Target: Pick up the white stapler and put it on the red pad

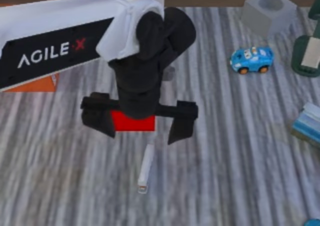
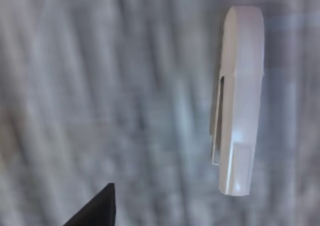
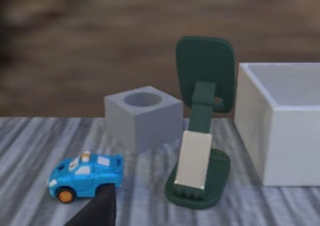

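From above, your left gripper (image 1: 140, 121) hangs wide open and empty, right over the red pad (image 1: 133, 122). The white stapler (image 1: 146, 167) lies on the table just below the pad in that view, long axis running nearly up-down, metal tip toward the near edge. So it's a short reach down-frame, and the left arm is clearly the closer one.

Left wrist cam: stapler (image 2: 239, 101) lying flat, off to one side of the fingertip, not between the jaws.

Right wrist cam: just a blue toy car (image 3: 85, 177), a grey block (image 3: 142, 117), a green stand and a white box; can't tell that gripper's state.

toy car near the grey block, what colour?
Blue toy car, orange wheels, beside the grey block; clearest in the right wrist view.
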Robot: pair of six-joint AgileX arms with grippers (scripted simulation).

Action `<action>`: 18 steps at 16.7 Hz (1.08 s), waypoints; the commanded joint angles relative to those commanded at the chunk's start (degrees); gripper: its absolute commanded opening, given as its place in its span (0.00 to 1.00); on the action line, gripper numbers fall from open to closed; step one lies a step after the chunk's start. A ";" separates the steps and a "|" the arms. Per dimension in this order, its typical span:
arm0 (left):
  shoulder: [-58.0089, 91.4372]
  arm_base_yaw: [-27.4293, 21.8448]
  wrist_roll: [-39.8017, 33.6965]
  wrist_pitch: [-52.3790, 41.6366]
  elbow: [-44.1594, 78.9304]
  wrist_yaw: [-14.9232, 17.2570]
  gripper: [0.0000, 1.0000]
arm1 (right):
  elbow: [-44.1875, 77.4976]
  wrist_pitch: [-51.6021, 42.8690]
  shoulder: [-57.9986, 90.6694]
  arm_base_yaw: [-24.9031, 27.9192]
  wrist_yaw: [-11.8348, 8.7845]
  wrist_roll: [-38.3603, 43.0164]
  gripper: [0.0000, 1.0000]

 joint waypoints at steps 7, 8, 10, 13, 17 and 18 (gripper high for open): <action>4.17 0.00 0.26 12.84 -8.24 0.01 1.00 | 0.00 0.00 0.00 0.00 0.00 0.00 1.00; 5.08 0.01 0.29 15.59 -9.95 0.01 1.00 | 0.00 0.00 0.00 0.00 0.00 0.00 1.00; 6.58 0.00 0.30 19.36 -12.58 0.02 1.00 | 0.00 0.00 0.00 0.00 0.00 0.00 1.00; 7.22 -0.03 0.29 20.69 -13.62 0.03 1.00 | 0.00 0.00 0.00 0.00 0.00 0.00 1.00; 7.22 -0.03 0.29 20.69 -13.62 0.03 0.85 | 0.00 0.00 0.00 0.00 0.00 0.00 1.00; 7.22 -0.03 0.29 20.69 -13.62 0.03 0.77 | 0.00 0.00 0.00 0.00 0.00 0.00 1.00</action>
